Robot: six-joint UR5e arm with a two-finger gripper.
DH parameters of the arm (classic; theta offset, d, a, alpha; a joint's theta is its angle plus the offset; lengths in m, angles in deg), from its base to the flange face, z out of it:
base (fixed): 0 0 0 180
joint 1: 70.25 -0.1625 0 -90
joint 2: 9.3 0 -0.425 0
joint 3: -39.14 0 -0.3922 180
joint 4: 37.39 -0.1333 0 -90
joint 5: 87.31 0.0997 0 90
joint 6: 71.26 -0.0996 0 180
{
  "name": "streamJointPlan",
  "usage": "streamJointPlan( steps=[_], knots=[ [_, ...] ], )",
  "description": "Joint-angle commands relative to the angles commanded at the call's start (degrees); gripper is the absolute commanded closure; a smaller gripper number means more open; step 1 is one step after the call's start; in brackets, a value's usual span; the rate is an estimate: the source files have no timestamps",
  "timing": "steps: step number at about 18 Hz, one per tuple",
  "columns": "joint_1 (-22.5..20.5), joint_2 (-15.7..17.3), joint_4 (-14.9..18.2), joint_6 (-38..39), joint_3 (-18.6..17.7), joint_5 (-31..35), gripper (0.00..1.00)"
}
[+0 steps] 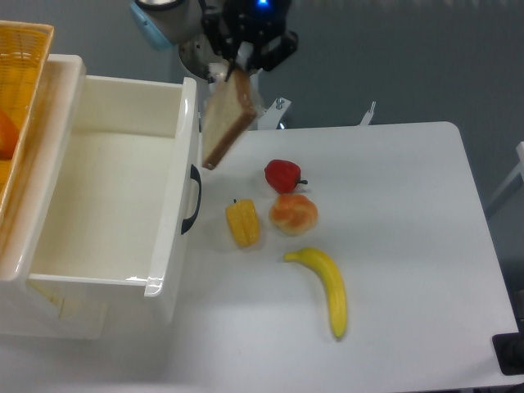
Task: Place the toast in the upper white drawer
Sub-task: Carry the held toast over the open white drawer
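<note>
Jaws pinched on the top edge of the toast (227, 124); gripper (239, 60) sits near the top of frame, up off the table, blue light on its body. Toast hangs down from it, tilted, lower corner swinging toward the drawer.

Left to right, all referenced to the upper white drawer (82, 270):
- wicker basket (20, 98) on its far-left side, something orange inside, mostly cut off by the frame.
- drawer itself pulled open, nothing visible inside, black handle (192, 199) on its right front face.
- toast just above and beside the drawer's right wall, near the back corner; not yet over the cavity as far as I can judge.
- right of the handle on the white table (409, 246): yellow bell pepper, then red pepper-like item (282, 174), orange bun (294, 213), banana (322, 288) furthest right and nearest the camera.

Handling read: slice looks light, flat, soft. Shiny wrap probably slippery, so an edge pinch may let it pivot or slide out. Crust edge is the stiffest place to hold; squeezing the middle would likely crush it. Low fragility otherwise, a short drop into the drawer should be fine.
</note>
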Motion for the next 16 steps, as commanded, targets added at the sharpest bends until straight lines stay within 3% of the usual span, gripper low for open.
streamJointPlan(
  steps=[3, 8, 16],
  knots=[
    [1.85, -0.44, -0.26, 0.71, -0.26, -0.18, 0.74],
    [6.33, -1.93, -3.60, 1.67, -1.93, -0.09, 0.73],
    [10.28, -4.83, -4.92, 3.51, -2.02, -0.09, 0.72]
  ],
)
